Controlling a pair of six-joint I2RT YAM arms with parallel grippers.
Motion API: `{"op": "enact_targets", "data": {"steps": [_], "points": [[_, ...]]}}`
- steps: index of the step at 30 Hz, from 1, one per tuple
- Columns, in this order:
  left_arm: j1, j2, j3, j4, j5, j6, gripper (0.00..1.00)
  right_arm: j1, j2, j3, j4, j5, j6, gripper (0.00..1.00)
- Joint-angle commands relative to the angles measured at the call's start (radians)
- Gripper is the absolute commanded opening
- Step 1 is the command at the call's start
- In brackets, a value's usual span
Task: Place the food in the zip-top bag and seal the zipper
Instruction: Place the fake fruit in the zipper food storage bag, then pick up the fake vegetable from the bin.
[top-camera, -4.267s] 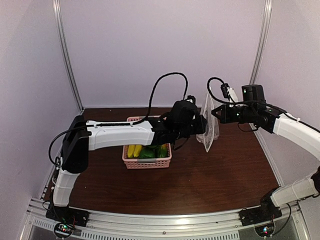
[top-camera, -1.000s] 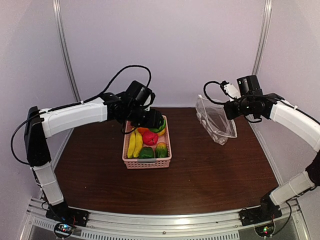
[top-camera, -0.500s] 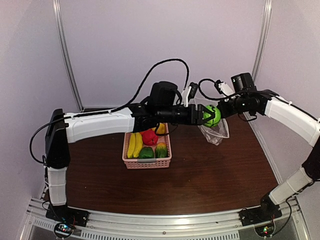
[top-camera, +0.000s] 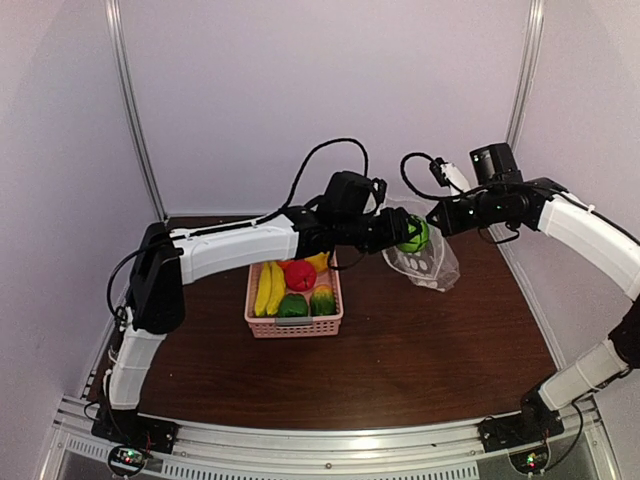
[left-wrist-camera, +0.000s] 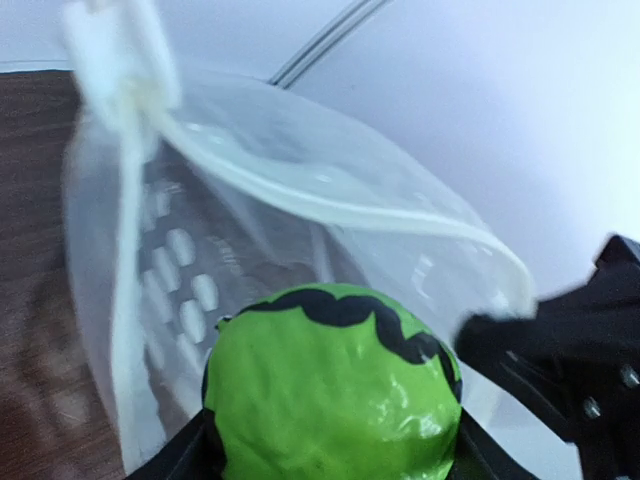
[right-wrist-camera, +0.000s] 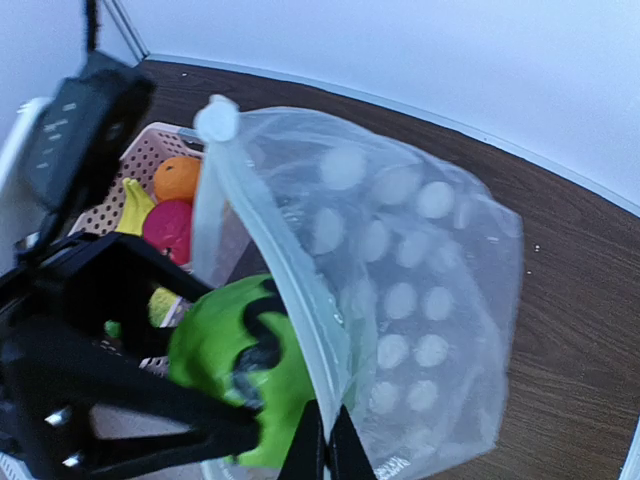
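My left gripper (top-camera: 405, 236) is opening to let go of a green toy ball with black wavy stripes (top-camera: 413, 234), held at the open mouth of the zip-top bag (top-camera: 428, 262). The ball fills the left wrist view (left-wrist-camera: 330, 390), with the dotted bag (left-wrist-camera: 190, 290) just beyond it. My right gripper (top-camera: 437, 217) is shut on the bag's mouth edge, the zipper strip (right-wrist-camera: 280, 280), and holds the bag up and open. In the right wrist view the ball (right-wrist-camera: 245, 360) sits at the mouth, beside the strip. The rest of the food, a banana (top-camera: 266, 288), a red ball (top-camera: 299, 275) and green pieces (top-camera: 292, 306), lies in the pink basket (top-camera: 295, 326).
The pink lattice basket stands left of centre on the dark wooden table (top-camera: 420, 350). An orange (right-wrist-camera: 176, 178) shows in it in the right wrist view. White walls and metal posts (top-camera: 135, 110) enclose the back and sides. Black cables loop above both arms.
My left gripper went to the basket, took the green striped ball and carried it right. In the last half second it moved the ball into the bag's mouth; the right gripper kept hold of the bag.
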Motion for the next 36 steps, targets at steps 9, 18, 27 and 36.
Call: {"op": "enact_targets", "data": {"steps": [9, 18, 27, 36], "points": [[0.009, 0.019, 0.165, -0.019, 0.015, 0.116, 0.98, -0.022, -0.049, 0.023, -0.03, -0.147, 0.029, 0.0], [0.022, -0.235, -0.027, -0.068, 0.032, 0.261, 0.97, -0.099, -0.037, 0.018, -0.003, -0.129, 0.034, 0.0], [0.031, -0.43, -0.313, -0.562, -0.327, 0.372, 0.95, -0.101, -0.052, -0.034, 0.031, -0.114, 0.021, 0.0], [0.074, -0.391, -0.423, -0.741, -0.302, 0.347, 0.96, -0.102, -0.021, -0.026, 0.027, -0.136, 0.024, 0.0]]}}
